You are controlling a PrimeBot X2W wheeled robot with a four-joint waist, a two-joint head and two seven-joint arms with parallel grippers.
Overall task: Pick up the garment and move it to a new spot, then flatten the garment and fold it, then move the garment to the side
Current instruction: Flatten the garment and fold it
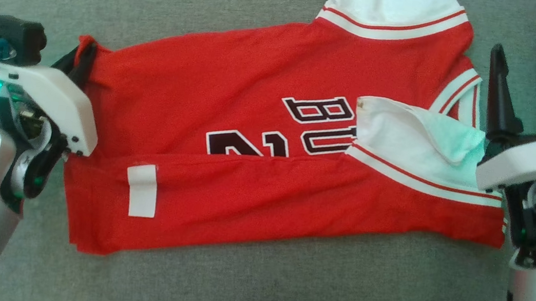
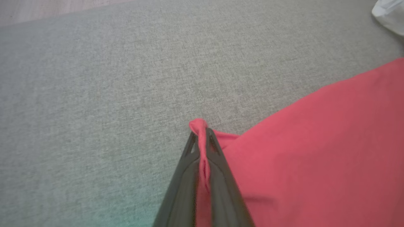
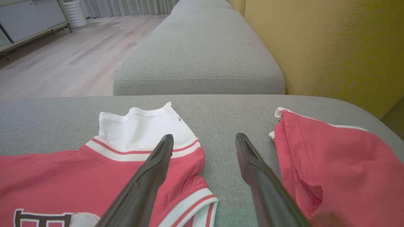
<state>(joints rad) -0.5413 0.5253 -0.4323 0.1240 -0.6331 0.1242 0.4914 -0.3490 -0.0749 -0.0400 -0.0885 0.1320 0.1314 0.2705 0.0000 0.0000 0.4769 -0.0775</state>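
The garment is a red jersey with white sleeves, red-and-white stripes and dark lettering, spread sideways on grey upholstery. Its near long edge is folded over the body, and a white sleeve lies turned in at the right. My left gripper is shut on the garment's far left corner; the left wrist view shows red cloth pinched between the dark fingers of that gripper. My right gripper stands open beside the garment's collar end, and in the right wrist view this gripper has nothing between its fingers.
A second red garment lies at the right, close to my right gripper. The grey cushion continues into another seat section. A mustard backrest rises on the right. Wooden floor lies beyond.
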